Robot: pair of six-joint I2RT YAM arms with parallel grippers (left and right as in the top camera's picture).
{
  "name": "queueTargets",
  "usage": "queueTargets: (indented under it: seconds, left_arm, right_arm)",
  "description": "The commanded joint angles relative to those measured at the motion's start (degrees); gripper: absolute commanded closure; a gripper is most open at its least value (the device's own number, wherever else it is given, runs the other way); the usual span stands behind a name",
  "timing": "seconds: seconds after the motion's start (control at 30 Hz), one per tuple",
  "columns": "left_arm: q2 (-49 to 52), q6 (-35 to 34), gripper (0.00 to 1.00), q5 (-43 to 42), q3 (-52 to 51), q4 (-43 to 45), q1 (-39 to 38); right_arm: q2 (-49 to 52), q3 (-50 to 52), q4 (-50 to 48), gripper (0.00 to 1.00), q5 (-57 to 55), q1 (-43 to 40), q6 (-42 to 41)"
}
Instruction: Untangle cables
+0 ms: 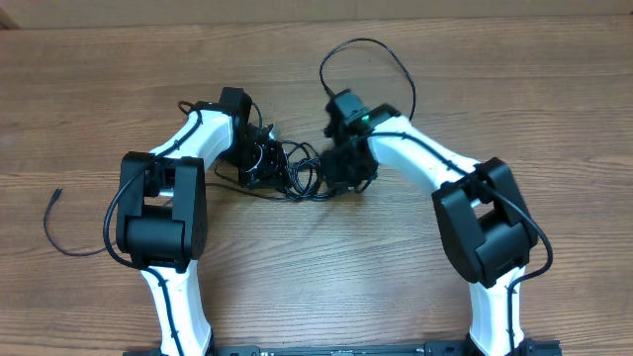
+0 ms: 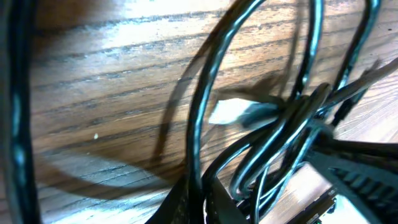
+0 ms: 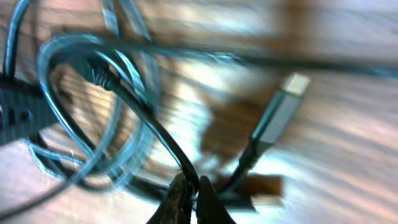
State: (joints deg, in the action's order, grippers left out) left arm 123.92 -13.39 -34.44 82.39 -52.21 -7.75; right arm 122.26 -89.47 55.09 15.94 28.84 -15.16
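Note:
The cables [image 1: 300,170] lie bunched in black loops at the table's middle, between both grippers. One more thin cable [image 1: 49,225] lies apart at the far left, its plug end pointing up. My left gripper [image 1: 262,158] sits on the left side of the bunch. In the left wrist view it [image 2: 204,196] is shut on a strand [image 2: 200,118] that rises from the pinch, with a pale plug [image 2: 230,112] beyond. My right gripper [image 1: 341,173] is at the bunch's right side. In its wrist view it [image 3: 194,186] is shut on a black strand [image 3: 155,134]. A grey plug [image 3: 280,112] lies near.
The wooden table [image 1: 316,287] carries both white arms, with their bases at the front edge. A thicker black cable [image 1: 371,44] loops from the right arm's wrist toward the far side. The right wrist view is blurred.

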Motion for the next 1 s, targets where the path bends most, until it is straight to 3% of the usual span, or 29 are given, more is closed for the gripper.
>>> queueTargets:
  seconds: [0.0,0.3,0.4,0.5,0.53,0.73,0.97]
  left_arm:
    - [0.9,0.0,0.9,6.6,-0.3,0.3,0.7]
    - [0.9,0.0,0.89,6.6,-0.3,0.5,0.7]
    - [0.9,0.0,0.89,6.6,-0.3,0.5,0.7]
    - [0.9,0.1,0.88,6.6,-0.3,0.5,0.7]
    - [0.9,0.1,0.88,6.5,-0.3,0.5,0.7]
    - [0.9,0.1,0.88,6.5,-0.3,0.4,0.6]
    - [0.9,0.1,0.87,6.5,-0.3,0.4,0.6]
  right_arm:
    - [-2.2,-3.1,4.6,0.96,-1.3,-3.5,0.2]
    - [-2.2,-3.3,10.8,0.94,-2.4,-6.1,0.2]
    - [-2.2,-3.3,8.3,0.81,0.0,-5.4,1.4]
    - [-2.2,-3.3,4.6,0.57,6.2,-4.4,8.5]
    - [-2.2,-3.3,3.5,0.55,6.8,-4.0,9.6]
    - [-2.1,-3.1,0.3,0.53,5.7,-1.0,17.5]
    - [-1.7,-2.6,-1.8,0.5,-8.1,3.3,18.7]
